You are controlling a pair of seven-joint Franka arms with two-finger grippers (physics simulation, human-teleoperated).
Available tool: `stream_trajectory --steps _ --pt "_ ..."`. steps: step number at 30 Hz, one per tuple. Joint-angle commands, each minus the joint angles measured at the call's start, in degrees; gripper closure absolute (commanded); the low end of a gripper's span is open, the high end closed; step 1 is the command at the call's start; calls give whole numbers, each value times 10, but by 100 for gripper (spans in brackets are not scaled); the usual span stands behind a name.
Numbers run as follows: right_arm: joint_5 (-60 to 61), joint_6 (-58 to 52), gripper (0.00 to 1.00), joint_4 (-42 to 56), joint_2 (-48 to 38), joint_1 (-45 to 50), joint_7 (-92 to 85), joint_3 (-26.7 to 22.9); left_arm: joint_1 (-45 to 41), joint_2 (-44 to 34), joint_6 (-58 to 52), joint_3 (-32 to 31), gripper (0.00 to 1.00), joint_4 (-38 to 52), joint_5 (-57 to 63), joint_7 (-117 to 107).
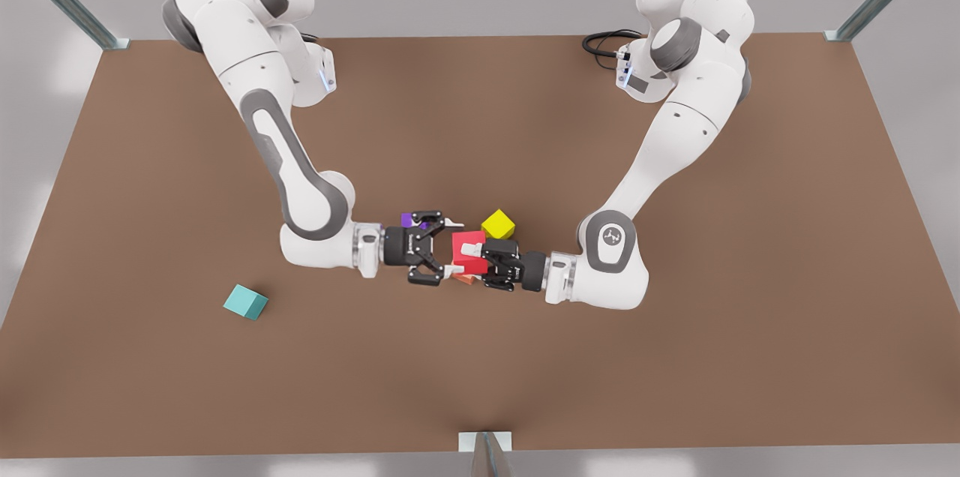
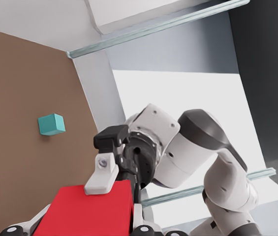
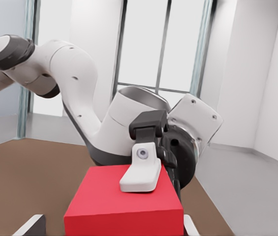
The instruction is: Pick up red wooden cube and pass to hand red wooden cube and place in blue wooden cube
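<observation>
The red wooden cube (image 1: 466,244) (image 2: 84,211) (image 3: 124,211) hangs between both grippers over the middle of the table. My left gripper (image 1: 469,259), on the arm at the front view's right, is shut on it; one white finger (image 3: 139,172) lies across the cube's face. My right gripper (image 1: 452,247) comes in from the front view's left, open, with its fingers spread on either side of the cube's near end; one finger (image 2: 102,177) reaches the cube's edge. The blue wooden cube (image 1: 245,302) (image 2: 51,124), teal, lies alone on the table toward the front view's lower left.
A yellow cube (image 1: 498,224) sits just behind the grippers. A purple cube (image 1: 407,220) peeks out behind the right gripper. A pale orange cube (image 1: 465,279) lies partly hidden under the red one. The brown table (image 1: 675,162) stretches wide around them.
</observation>
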Motion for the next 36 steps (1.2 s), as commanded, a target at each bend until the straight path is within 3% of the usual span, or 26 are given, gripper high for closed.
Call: stream_trajectory --steps 1,11,13,14,16,17,20,22,32,34,36 --pt "3 5 0 0 1 4 -41 0 -1 -1 -3 -1 33 0 -3 28" --pt "7 15 0 2 12 18 -42 0 -9 0 3 -1 33 0 -3 28" --pt "11 19 6 4 12 19 -41 0 -9 0 3 -1 33 0 -3 28" --pt "11 20 14 6 12 20 -41 0 -9 0 3 -1 33 0 -3 28" --pt "11 20 45 6 12 22 -42 0 -9 0 3 -1 33 0 -3 28" --pt "11 20 48 6 13 25 -42 0 -9 0 3 -1 33 0 -3 28" --pt "11 19 48 6 13 24 -42 -1 -9 0 3 -1 32 0 -3 28" --pt "11 19 47 6 13 22 -42 0 -9 0 3 -1 0 -1 -3 31" --pt "-13 6 46 -3 -7 -19 -48 -2 41 -2 -54 1 0 -1 3 34" --pt "-114 -12 46 -6 -14 -59 -43 -5 60 -2 -86 5 0 -1 12 34" --pt "-302 -30 46 8 -12 -111 21 -7 108 -5 -132 10 0 0 48 14"
